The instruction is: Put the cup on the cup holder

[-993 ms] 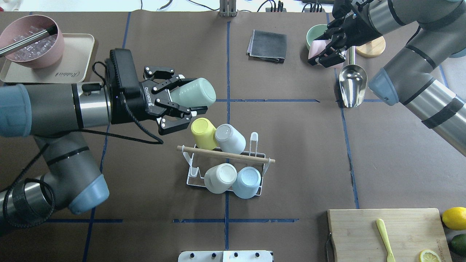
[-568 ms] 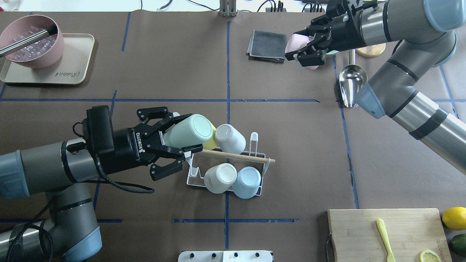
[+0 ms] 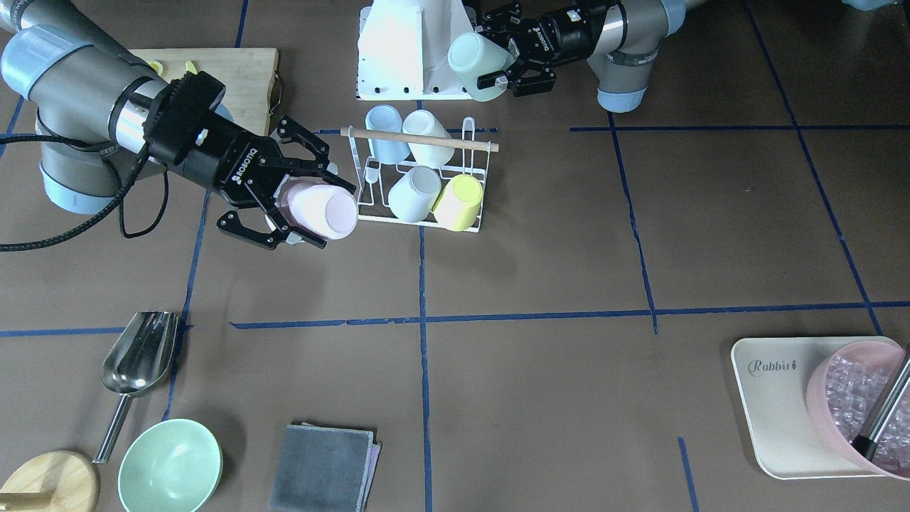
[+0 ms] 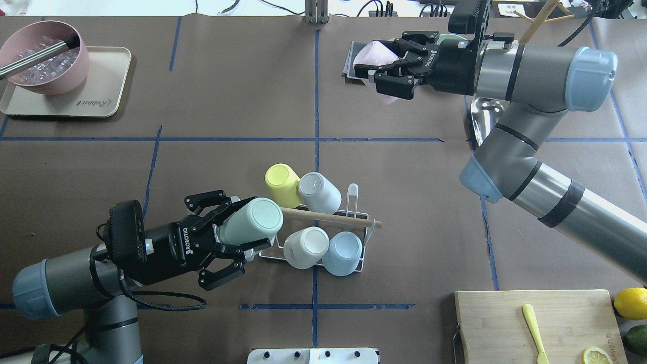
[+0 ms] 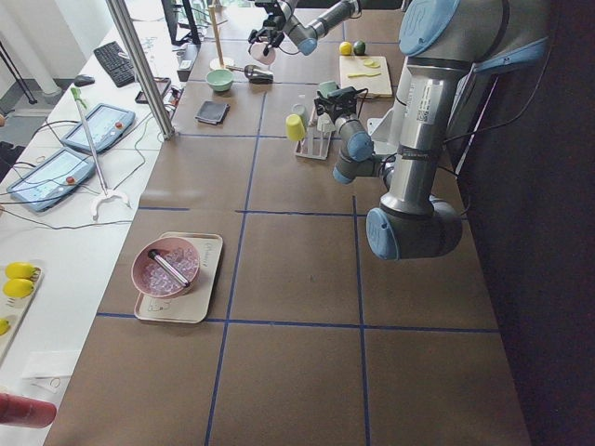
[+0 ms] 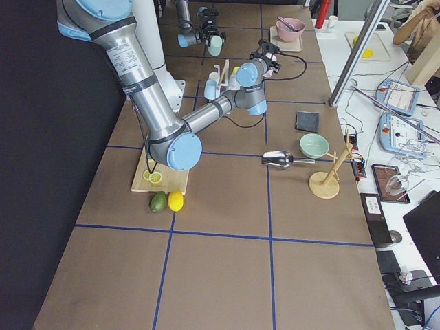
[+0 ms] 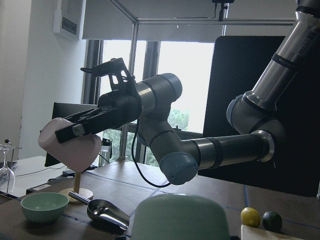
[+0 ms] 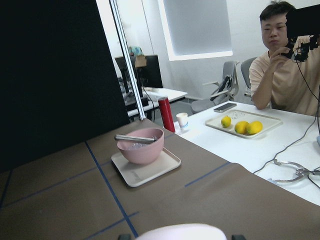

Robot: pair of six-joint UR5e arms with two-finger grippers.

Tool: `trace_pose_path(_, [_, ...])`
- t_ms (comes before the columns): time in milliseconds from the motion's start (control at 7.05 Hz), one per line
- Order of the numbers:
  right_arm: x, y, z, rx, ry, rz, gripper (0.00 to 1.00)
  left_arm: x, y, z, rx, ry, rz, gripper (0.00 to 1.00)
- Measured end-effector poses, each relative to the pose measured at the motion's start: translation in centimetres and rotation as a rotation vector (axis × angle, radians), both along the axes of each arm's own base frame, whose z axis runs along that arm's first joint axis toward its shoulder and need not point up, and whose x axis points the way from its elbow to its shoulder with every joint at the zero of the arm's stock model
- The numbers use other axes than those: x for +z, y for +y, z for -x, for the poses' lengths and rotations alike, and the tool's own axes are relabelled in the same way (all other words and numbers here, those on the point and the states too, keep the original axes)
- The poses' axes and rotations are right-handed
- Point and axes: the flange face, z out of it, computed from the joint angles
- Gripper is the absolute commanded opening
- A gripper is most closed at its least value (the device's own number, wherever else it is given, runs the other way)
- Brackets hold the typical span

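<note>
Near table centre, robot's side: left gripper, jaws clamped across mint cup, cup aloft, apart from cup holder, toward its robot-left end. Cup holder: one. Cups on it: four, bottoms up, tilted: cream, blue, yellow, white. Farther, robot's right: right gripper, jaws wide, gripping pink cup, raised, off holder. Cups total: six.

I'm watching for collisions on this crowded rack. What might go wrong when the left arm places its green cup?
The green cup in the left end effector is near the end of the rod handle; a nudge could shift the cup holder. Four cups already sit on it, so the cream cup or yellow cup may get knocked.
</note>
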Motion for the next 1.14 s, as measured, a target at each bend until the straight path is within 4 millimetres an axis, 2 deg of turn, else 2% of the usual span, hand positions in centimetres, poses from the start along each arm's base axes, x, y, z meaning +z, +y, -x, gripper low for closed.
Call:
trace_pose_path(284, [0.4,2.3,1.2,-0.057,-0.162,0.010,0.00,0.6,0.9,-1.3,-0.044,-0.002,-0.023,0.07])
trace_pose_path(568, [2.4,3.8,3.5,-0.031,-0.248,-0.097,0.00,0.9,0.5,-1.4,-0.101,-0.011,-0.015,0.07])
trace_pose_path(851, [3.7,4.6,5.9,0.077,-0.180,-0.244,0.00,1.4,-0.2,-3.0,-0.136,-0.032,0.005,0.07])
trace_pose_path(1135, [4.1,6.3,8.3,0.095,-0.146,-0.298,0.00,1.3,-0.8,-4.7,-0.151,-0.039,0.023,0.07])
